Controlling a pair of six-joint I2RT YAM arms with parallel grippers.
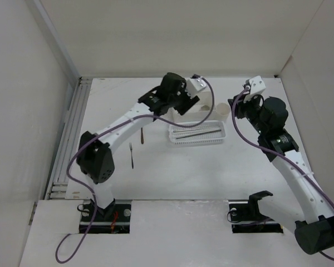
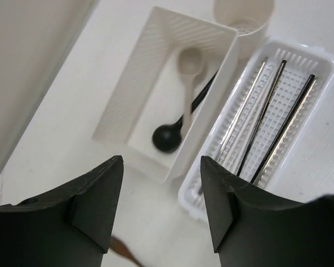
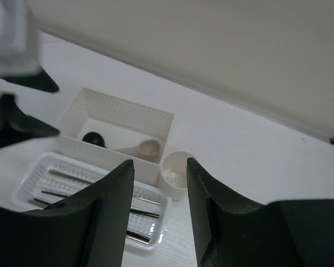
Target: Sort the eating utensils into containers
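Black fingers of the left gripper point(image 2: 161, 206) fill the bottom of its wrist view, standing well apart with nothing between them. Beneath both arms spreads the white table point(image 1: 239, 172).

Ahead of this gripper, off its right finger, lies the long, shallow perforated basket point(image 2: 323, 78), with silvery and dark chopsticks point(image 2: 261, 119) lying lengthwise in it. Straight ahead of the gap, side by side with the basket, sits the white box point(image 2: 133, 94). Inside it a cream spoon point(image 2: 188, 64) and a black round-headed utensil point(image 2: 167, 138) lie with their handles crossing. Farther ahead, just beside the box's far corner, stands the round cup point(image 2: 242, 16).

The right gripper point(image 3: 160, 217) is likewise parted and empty. The cup is just ahead of its gap, the box is beyond and to the left in its view, and the basket is off the left-hand finger.

Behind the left gripper, beside its forearm, a thin dark fork point(image 1: 131, 154) and a shorter brown utensil point(image 1: 142, 135) lie on the table, apart from the containers.
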